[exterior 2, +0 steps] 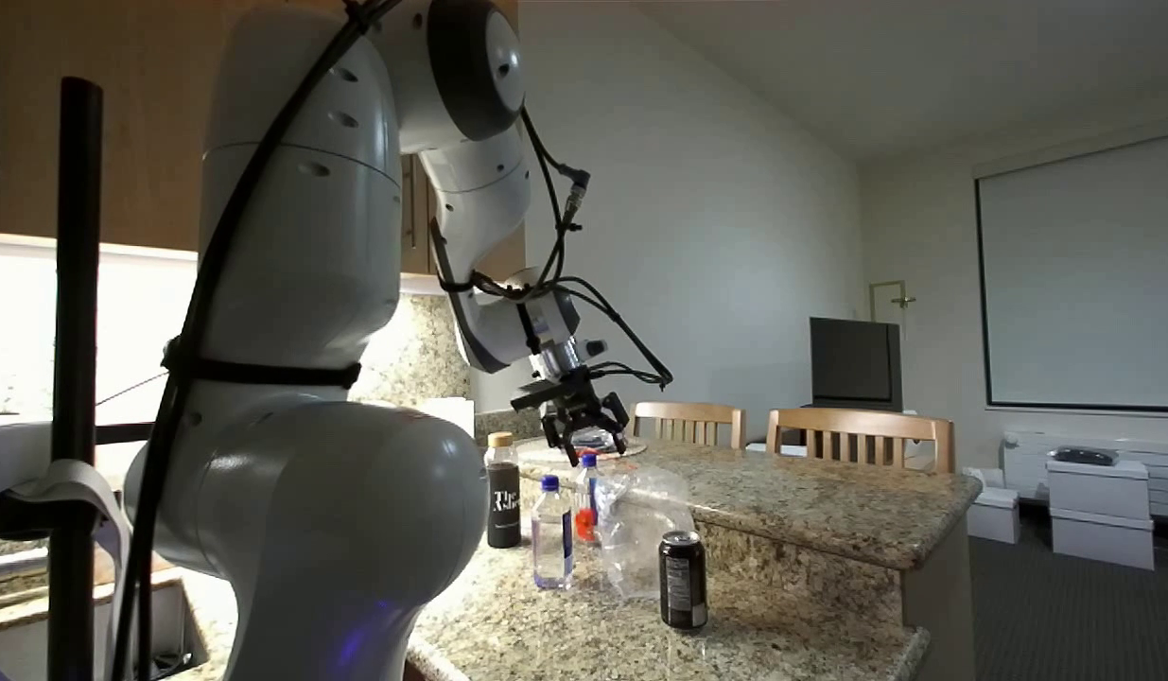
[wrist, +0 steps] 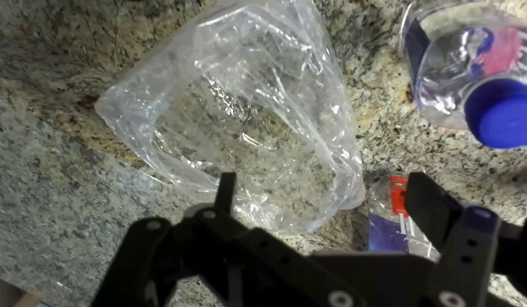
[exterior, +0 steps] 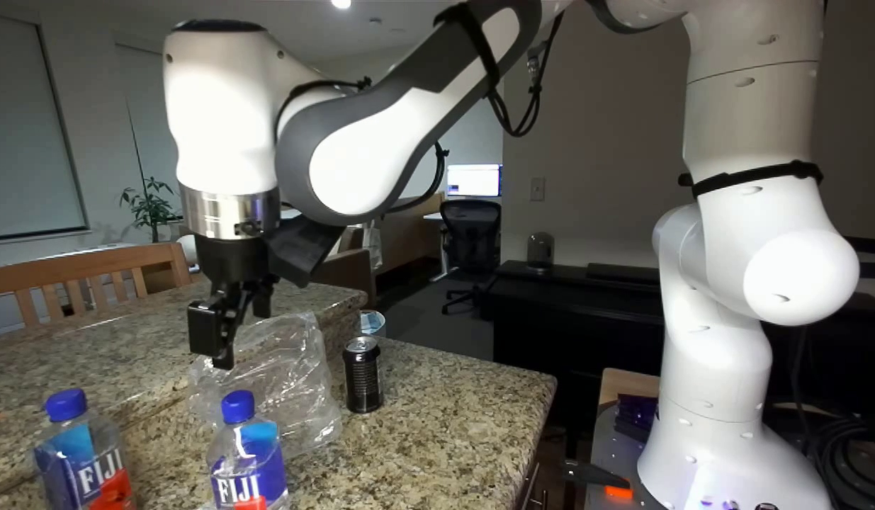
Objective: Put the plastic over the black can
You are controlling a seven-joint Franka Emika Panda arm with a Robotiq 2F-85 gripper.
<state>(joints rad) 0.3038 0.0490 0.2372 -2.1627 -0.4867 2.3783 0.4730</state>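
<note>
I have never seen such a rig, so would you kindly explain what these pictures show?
This is a white robot arm with a black, claw-like gripper at its end. Two pictures come from cameras standing outside the robot; the close-up looks down from its wrist, so the gripper shows along the bottom. On the granite counter are a crinkled clear plastic bag, an uncovered black can, two blue-capped water bottles and, in an exterior view, a dark bottle. The gripper is open above the bag and holds nothing.

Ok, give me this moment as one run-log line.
gripper: open, holding nothing | plastic: on counter, beside black can | black can: upright, uncovered | blue-capped bottles: two, upright | task: not yet done
</note>
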